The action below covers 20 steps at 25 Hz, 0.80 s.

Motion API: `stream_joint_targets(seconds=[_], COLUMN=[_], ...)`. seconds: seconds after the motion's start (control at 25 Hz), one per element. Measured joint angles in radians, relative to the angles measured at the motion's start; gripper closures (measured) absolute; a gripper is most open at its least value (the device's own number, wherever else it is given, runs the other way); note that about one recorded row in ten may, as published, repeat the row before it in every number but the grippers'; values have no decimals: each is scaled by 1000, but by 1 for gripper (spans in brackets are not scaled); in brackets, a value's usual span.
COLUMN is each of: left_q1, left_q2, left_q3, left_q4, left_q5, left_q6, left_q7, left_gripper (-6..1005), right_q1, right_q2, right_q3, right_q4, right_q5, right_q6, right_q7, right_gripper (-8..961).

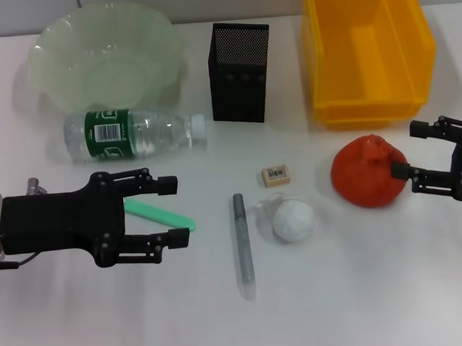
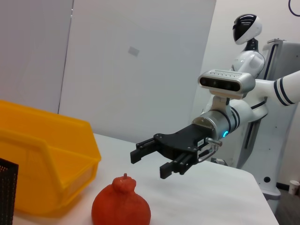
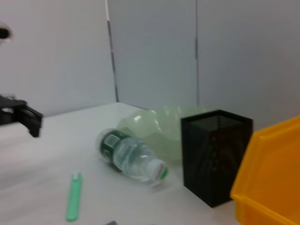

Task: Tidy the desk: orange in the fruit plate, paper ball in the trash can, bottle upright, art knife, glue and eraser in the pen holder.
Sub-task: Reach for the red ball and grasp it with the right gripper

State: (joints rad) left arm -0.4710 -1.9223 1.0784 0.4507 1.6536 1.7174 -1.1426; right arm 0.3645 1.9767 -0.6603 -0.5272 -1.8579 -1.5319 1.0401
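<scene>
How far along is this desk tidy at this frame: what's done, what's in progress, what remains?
Nothing looks done. The fruit plate, trash can and pen holder hold none of the items. In hand: the right gripper, open, is at the orange; the left gripper hovers open above the green art knife. Left: paper ball, lying bottle, eraser, grey glue stick.

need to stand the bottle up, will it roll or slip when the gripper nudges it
Probably yes. The bottle lies on its side on the smooth table, so its round body could roll. It looks nearly empty, so likely light and easy to shove. The thin clear plastic may dent under a firm squeeze.
</scene>
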Motion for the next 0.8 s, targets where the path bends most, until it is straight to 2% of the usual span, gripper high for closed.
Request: stream_joint_targets(seconds=[0.44, 0.8], left_q1=[0, 9], left_q2=[0, 7], left_q3=[0, 1], left_q4=[-2, 1], left_q5=[2, 11], left_q6=[-2, -5], left_q7=[0, 0], left_gripper=[220, 223], right_q1=[46, 61], right_q2=[23, 34], right_q3=[-4, -4], right_q4=[8, 13], right_q5=[-61, -87], right_q6=[119, 139], right_q7=[-5, -3], right_gripper=[152, 155])
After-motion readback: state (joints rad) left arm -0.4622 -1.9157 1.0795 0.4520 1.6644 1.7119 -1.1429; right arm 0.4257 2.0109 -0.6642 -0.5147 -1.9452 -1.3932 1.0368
